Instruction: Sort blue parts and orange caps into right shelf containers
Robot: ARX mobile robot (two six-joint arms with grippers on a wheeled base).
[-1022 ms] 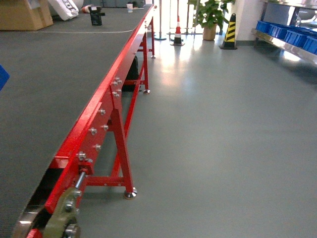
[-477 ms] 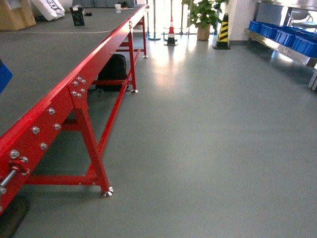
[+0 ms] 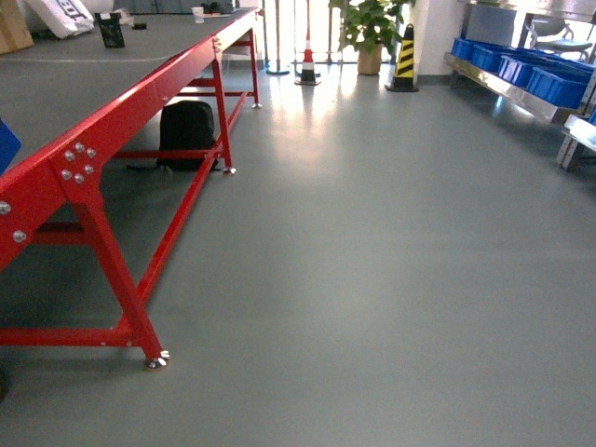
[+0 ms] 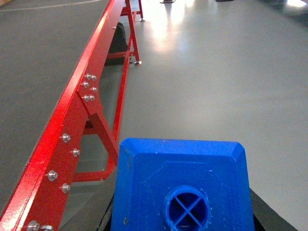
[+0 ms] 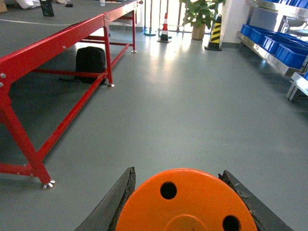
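The left gripper [image 4: 180, 226] holds 1 blue part [image 4: 180, 185], hole facing up; its fingers are mostly hidden beneath the block, dark edges flanking it. The right gripper [image 5: 185, 211] pinches 1 orange cap [image 5: 185, 202] between 2 dark fingers [image 5: 118, 202]. The red-framed table [image 3: 121, 121] stands at left. Blue bins [image 3: 531, 74] sit on the shelf [image 3: 503, 90] at far right, well apart from both grippers.
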